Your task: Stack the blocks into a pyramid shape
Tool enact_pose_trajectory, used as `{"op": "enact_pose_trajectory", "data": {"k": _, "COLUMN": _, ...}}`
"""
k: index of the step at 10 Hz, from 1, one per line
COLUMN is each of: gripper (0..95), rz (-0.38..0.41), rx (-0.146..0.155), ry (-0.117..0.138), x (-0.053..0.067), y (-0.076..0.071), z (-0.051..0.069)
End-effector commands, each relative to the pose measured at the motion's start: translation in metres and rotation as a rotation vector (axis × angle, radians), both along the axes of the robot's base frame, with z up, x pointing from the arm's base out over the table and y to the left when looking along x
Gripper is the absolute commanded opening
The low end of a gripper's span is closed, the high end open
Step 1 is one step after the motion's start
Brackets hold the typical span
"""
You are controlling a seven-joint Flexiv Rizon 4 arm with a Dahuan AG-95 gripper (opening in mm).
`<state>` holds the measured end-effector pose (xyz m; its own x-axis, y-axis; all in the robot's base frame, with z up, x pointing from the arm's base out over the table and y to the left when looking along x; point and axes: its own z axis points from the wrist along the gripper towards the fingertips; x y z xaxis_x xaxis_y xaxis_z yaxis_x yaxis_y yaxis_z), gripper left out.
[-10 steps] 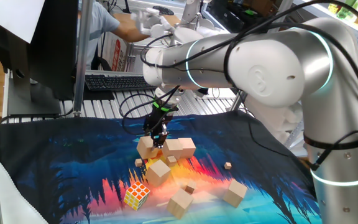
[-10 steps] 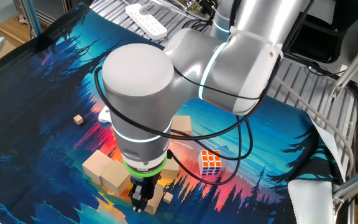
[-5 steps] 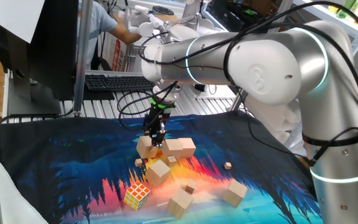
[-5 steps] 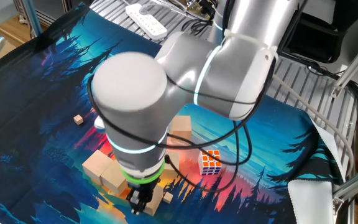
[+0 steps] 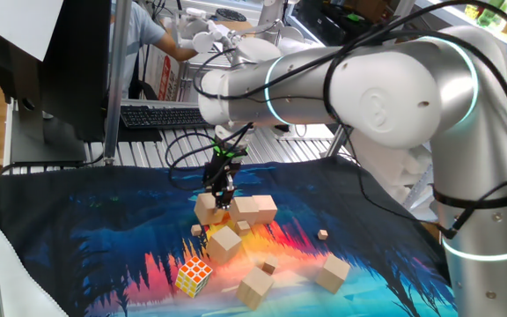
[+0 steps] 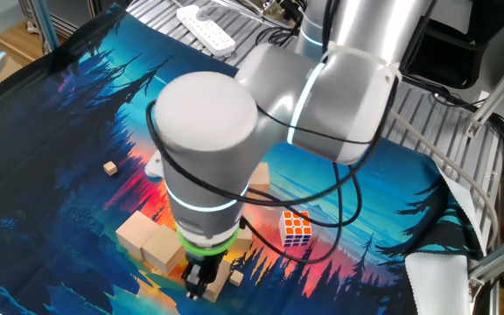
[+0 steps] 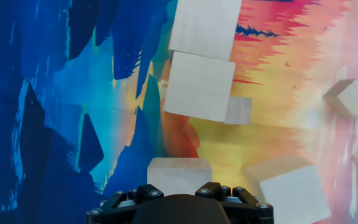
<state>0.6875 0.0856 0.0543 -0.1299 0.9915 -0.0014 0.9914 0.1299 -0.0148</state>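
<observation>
Gripping state: the gripper (image 5: 222, 195) points down at the mat (image 5: 86, 229); the jaws are apart.
Nearest things: the puzzle cube (image 5: 193, 276), then the front block (image 5: 255, 286) and the right block (image 5: 331, 271), both loose and turned at an angle.
Middle: the tilted block (image 5: 224, 242), with one corner toward the camera.
Right of the hand: the paired blocks (image 5: 236, 210) touch side by side in a short row; each cube has no long side, but the row runs left to right in this fixed view. The block under the camera (image 7: 179, 175) lies just beside the gripper body.
Change: all blocks lie as half a second ago; the gripper kept its place, and only the big arm joint swung a little.
Writing: red print on the box (image 5: 164, 70) behind is too small to read.
Far: the keyboard (image 5: 161, 115).
</observation>
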Motion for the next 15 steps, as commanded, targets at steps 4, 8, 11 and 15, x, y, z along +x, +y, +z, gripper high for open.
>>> {"op": "enact_pose_trajectory", "data": {"k": 4, "gripper": 0.0, "rz": -0.094, "rx": -0.027, "ry": 0.020, "x": 0.016, "y": -0.021, "z": -0.005}}
{"op": "enact_pose_trajectory", "data": {"k": 8, "gripper": 0.0, "rz": -0.099, "rx": -0.005, "ry": 0.028, "x": 0.013, "y": -0.031, "z": -0.001}}
{"op": "enact_pose_trajectory", "data": {"k": 11, "gripper": 0.0, "rz": -0.088, "rx": -0.014, "ry": 0.024, "x": 0.005, "y": -0.030, "z": -0.005}}
{"op": "enact_pose_trajectory", "data": {"k": 15, "gripper": 0.0, "rz": -0.081, "rx": -0.014, "ry": 0.023, "x": 0.002, "y": -0.032, "z": -0.006}}
